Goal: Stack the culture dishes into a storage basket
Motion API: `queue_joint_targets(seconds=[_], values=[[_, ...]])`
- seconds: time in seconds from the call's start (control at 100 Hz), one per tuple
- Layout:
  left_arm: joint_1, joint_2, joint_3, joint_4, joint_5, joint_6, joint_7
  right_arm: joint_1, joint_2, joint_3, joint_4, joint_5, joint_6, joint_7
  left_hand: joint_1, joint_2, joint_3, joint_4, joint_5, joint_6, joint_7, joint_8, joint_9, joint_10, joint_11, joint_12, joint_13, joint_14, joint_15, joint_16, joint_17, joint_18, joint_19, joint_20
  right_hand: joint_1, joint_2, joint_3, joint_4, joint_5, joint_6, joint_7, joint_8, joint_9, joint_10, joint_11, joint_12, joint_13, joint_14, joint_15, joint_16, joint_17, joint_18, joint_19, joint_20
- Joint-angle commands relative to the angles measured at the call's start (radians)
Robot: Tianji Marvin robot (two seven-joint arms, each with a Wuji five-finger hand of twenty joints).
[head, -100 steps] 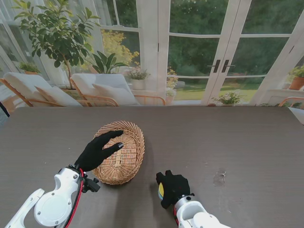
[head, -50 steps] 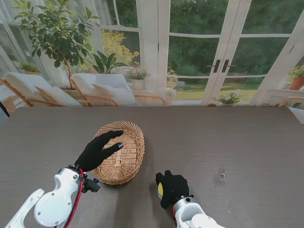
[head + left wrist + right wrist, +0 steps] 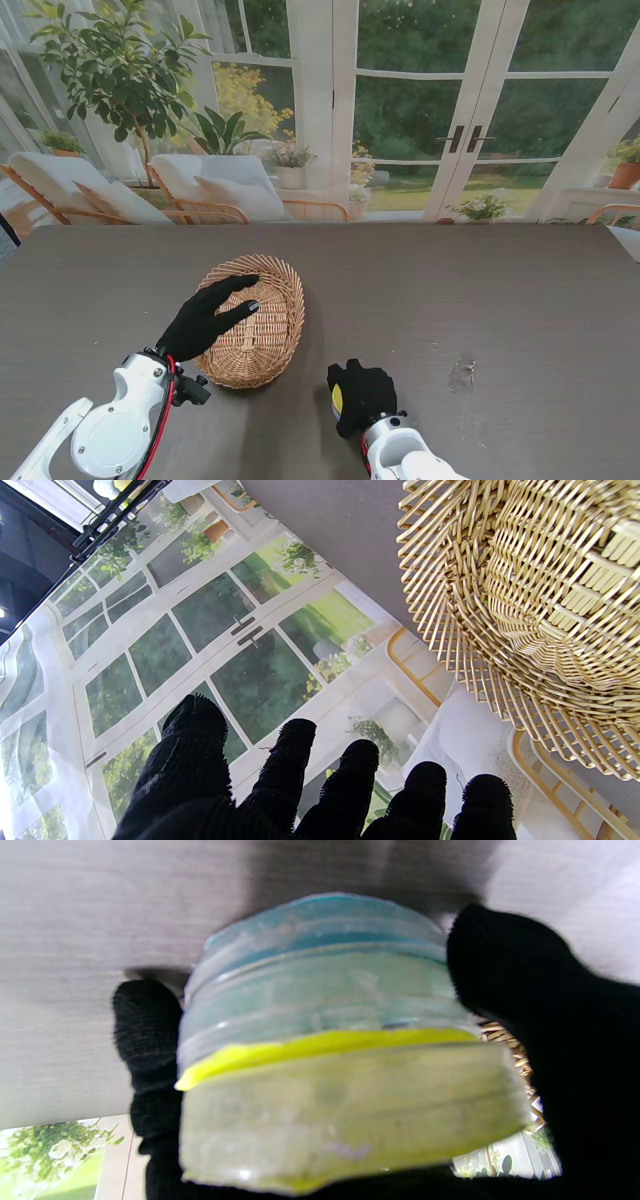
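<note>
A wicker storage basket (image 3: 262, 310) sits on the dark table left of centre; I see nothing inside it, though my hand hides part of it. My left hand (image 3: 205, 318) rests over its near-left rim, open, fingers spread. In the left wrist view the basket (image 3: 540, 595) fills one side and the gloved fingertips (image 3: 295, 750) hold nothing. My right hand (image 3: 362, 396) is near the table's front edge, shut on a stack of culture dishes (image 3: 338, 401). The right wrist view shows that stack of culture dishes (image 3: 330, 1040) close up: a yellow dish and bluish clear ones, gripped between black fingers (image 3: 505, 955).
The table (image 3: 480, 300) stretches bare to the right, with a pale smudge (image 3: 463, 374) on it. Glass doors, chairs and plants stand beyond the far edge.
The right hand has stayed in place with the dishes. The left hand and basket have not moved.
</note>
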Motion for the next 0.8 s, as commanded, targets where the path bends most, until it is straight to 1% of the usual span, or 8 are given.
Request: queue_joint_targets(seconds=[0.0,0.12,0.2,0.29,0.49,0.53,0.57,0.79], values=[[0.005,-0.003,-0.002,-0.008,0.000,-0.002,-0.015,-0.047,0.010,-0.018,0.094,0.027,0.006,0.059,-0.006,0.033,-0.019,0.013,0.008,0.003,-0.006,0.004,0.006,0.003,0.002,0.003,-0.011,-0.004,-0.011,-0.005,-0.001,-0.028,-0.026,-0.008,0.142,0.040,0.215,0.044,0.129,0.006,0.088,0.017,0.143,-0.049,0.104,0.056,0.452,-0.454,0.222,0.101,0.225,-0.137,0.074,-0.020],[0.005,-0.003,-0.002,-0.008,0.000,-0.001,-0.015,-0.049,0.009,-0.017,0.097,0.028,0.006,0.057,-0.006,0.033,-0.019,0.013,0.008,0.002,-0.005,0.004,0.006,0.002,0.002,0.003,-0.012,-0.003,-0.011,-0.006,-0.001,-0.028,-0.026,-0.008,0.159,0.053,0.222,0.048,0.153,0.005,0.093,0.019,0.164,-0.051,0.109,0.062,0.476,-0.466,0.232,0.112,0.238,-0.145,0.086,-0.014],[0.006,-0.003,-0.002,-0.010,0.001,0.000,-0.013,-0.050,0.009,-0.016,0.097,0.029,0.006,0.056,-0.006,0.032,-0.019,0.013,0.007,0.002,-0.006,0.004,0.006,0.003,0.002,0.003,-0.012,-0.003,-0.011,-0.005,-0.001,-0.028,-0.026,-0.008,0.193,0.036,0.225,-0.017,0.167,0.009,0.102,0.024,0.181,-0.053,0.113,0.077,0.491,-0.467,0.234,0.138,0.247,-0.155,0.094,-0.005],[0.009,-0.004,-0.003,-0.012,0.001,0.000,-0.011,-0.050,0.009,-0.015,0.097,0.029,0.006,0.057,-0.007,0.032,-0.019,0.012,0.009,0.001,-0.005,0.004,0.006,0.002,0.002,0.003,-0.010,-0.004,-0.010,-0.005,0.000,-0.028,-0.026,-0.008,0.225,0.024,0.234,-0.055,0.182,0.009,0.106,0.027,0.202,-0.056,0.120,0.084,0.511,-0.465,0.239,0.148,0.258,-0.167,0.106,0.004],[0.015,-0.005,-0.007,-0.017,0.003,0.000,-0.006,-0.047,0.011,-0.017,0.101,0.026,0.002,0.059,-0.006,0.032,-0.019,0.013,0.010,0.001,-0.005,0.004,0.008,0.003,0.003,0.003,-0.011,-0.003,-0.010,-0.005,0.000,-0.028,-0.025,-0.008,0.284,-0.023,0.247,-0.107,0.258,-0.004,0.106,0.021,0.290,-0.073,0.122,0.089,0.570,-0.495,0.286,0.169,0.280,-0.204,0.151,0.040],[0.018,-0.005,-0.008,-0.019,0.003,0.000,-0.004,-0.047,0.011,-0.018,0.102,0.023,0.000,0.056,-0.006,0.032,-0.019,0.012,0.010,0.002,-0.005,0.004,0.008,0.002,0.003,0.003,-0.011,-0.004,-0.011,-0.005,0.000,-0.027,-0.025,-0.008,0.283,-0.027,0.248,-0.113,0.275,-0.010,0.103,-0.003,0.309,-0.076,0.121,0.093,0.575,-0.499,0.297,0.170,0.282,-0.206,0.157,0.050],[0.021,-0.005,-0.010,-0.021,0.004,0.000,-0.002,-0.046,0.011,-0.018,0.102,0.020,-0.002,0.054,-0.006,0.032,-0.019,0.013,0.010,0.002,-0.005,0.004,0.007,0.002,0.002,0.003,-0.012,-0.002,-0.011,-0.005,0.000,-0.026,-0.025,-0.008,0.283,-0.028,0.247,-0.114,0.283,-0.012,0.127,-0.063,0.326,-0.079,0.114,0.105,0.580,-0.498,0.306,0.167,0.285,-0.209,0.154,0.062],[0.036,-0.008,-0.019,-0.032,0.007,-0.002,0.011,-0.048,0.013,-0.013,0.093,0.012,-0.017,0.054,-0.006,0.032,-0.018,0.013,0.008,0.003,-0.006,0.004,0.007,0.003,0.002,0.003,-0.012,-0.003,-0.011,-0.005,-0.001,-0.027,-0.026,-0.008,0.279,-0.016,0.246,-0.116,0.287,-0.018,0.132,-0.091,0.342,-0.079,0.107,0.106,0.588,-0.503,0.310,0.169,0.287,-0.217,0.159,0.070]])
